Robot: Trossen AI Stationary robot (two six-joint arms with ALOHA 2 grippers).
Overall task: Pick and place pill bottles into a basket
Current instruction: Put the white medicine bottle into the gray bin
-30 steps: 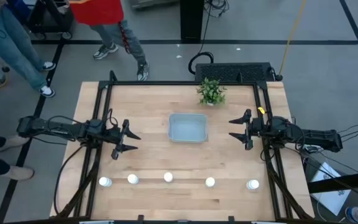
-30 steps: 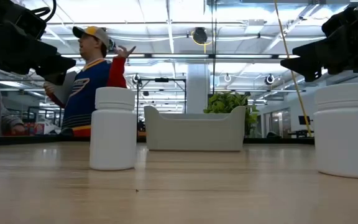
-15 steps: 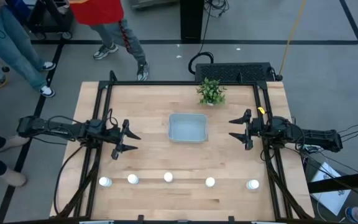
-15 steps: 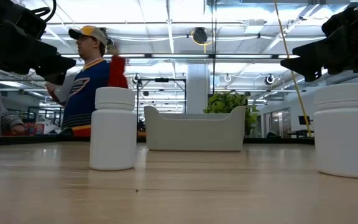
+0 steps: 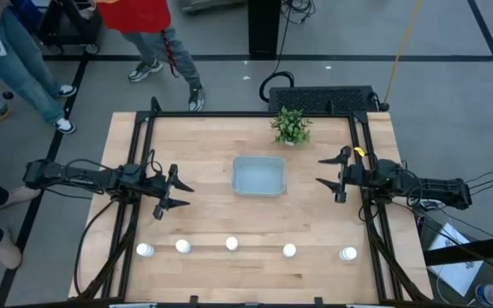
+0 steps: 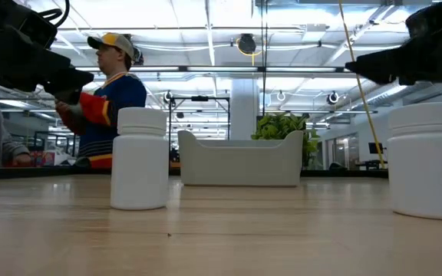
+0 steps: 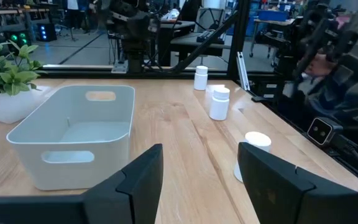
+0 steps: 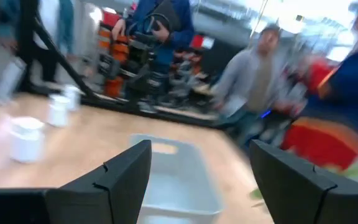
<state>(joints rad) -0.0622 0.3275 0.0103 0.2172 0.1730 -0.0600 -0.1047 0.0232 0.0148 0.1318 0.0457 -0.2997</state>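
Pill bottles: five white bottles stand in a row along the near edge of the table, at (image 5: 145, 250), (image 5: 182, 246), (image 5: 231, 244), (image 5: 288, 250) and (image 5: 347, 253); none has moved since a second ago, and none is in the basket.
Basket: the pale grey-blue bin (image 5: 258, 175) sits empty at the table's middle, well apart from the row, where it was before.
Change, right arm: the right gripper (image 5: 329, 178) has shifted slightly; its fingers now angle a little more toward the plant side, and in the low view its dark body (image 6: 413, 60) sits higher than half a second ago.
Change, people: the person (image 6: 102, 96) in the blue jersey and cap beyond the table has lowered the raised arm.
Surface: a pale wooden table (image 5: 204, 214) with a black frame; a small green potted plant (image 5: 290, 126) stands at the far edge, behind the basket.
Room: grey floor around the table, with people's legs at the far left.
Left arm: the left gripper (image 5: 170, 192) hovers at the basket's left, fingers spread wide and holding nothing, pointing toward the centre.
Right arm: reaches in from the right edge, gripper to the basket's right, fingers wide apart and empty.
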